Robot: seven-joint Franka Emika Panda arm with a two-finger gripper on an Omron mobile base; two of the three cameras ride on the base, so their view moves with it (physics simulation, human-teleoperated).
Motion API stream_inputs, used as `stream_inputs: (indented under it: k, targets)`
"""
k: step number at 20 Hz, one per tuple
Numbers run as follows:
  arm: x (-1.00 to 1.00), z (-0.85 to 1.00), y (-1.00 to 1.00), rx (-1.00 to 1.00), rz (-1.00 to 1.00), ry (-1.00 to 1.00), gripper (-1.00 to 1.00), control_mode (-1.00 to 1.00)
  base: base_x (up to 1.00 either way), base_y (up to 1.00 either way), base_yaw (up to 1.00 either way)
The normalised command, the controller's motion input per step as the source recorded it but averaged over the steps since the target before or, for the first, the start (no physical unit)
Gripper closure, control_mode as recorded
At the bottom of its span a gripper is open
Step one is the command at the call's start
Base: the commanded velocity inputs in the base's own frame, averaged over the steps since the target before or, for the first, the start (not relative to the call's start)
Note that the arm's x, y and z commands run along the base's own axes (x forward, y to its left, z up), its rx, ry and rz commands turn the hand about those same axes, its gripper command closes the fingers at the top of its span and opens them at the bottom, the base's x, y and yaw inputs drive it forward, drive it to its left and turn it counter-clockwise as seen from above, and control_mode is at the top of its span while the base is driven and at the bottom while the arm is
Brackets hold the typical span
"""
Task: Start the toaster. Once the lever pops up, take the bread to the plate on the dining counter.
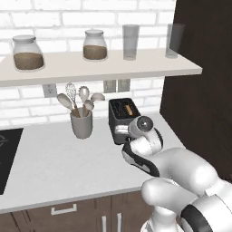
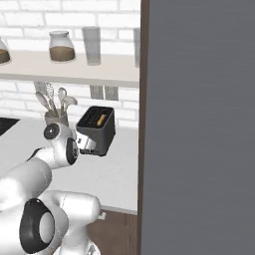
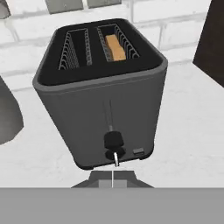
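Base views flank arm, sharing toaster [image 1: 123, 118]; hand view close, facing its front.

Light grey worktop [image 1: 68, 167] carries the toaster [image 1: 121, 118] and a utensil pot [image 1: 81, 123], side by side near the wall. Black hob [image 1: 7, 154] sits at its left edge.

utensil crock [image 1: 82, 123], shelf jars [image 1: 28, 53], glasses [image 1: 130, 42]

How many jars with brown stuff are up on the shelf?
2. One jar sits near the shelf's left end; the other jar stands further right, beside a clear glass. More could be hidden past the picture's left edge.
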Motion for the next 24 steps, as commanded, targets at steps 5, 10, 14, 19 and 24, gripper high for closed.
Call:
stream_inputs:
  k: [5, 10, 14, 19, 24]
  targets:
    - [-0.71, 1.0, -0.1, 0.36, -0.06, -0.02, 1.0, -1.0, 0.0, 0.0, 0.0]
    - [-0.08, 1.0, 0.0, 0.24, -0.06, 0.08, 1.0, -1.0, 0.0, 0.0, 0.0]
    - [0.03, 1.0, -0.01, 0.05, -0.09, 0.17, 1.0, -1.0, 0.0, 0.0, 0.0]
    - [0.1, 0.99, -0.1, -0.04, -0.09, 0.25, 1.0, -1.0, 0.0, 0.0, 0.0]
    - [0.0, 0.33, -0.28, -0.14, -0.02, 0.2, 1.0, -1.0, 0.0, 0.0, 0.0]
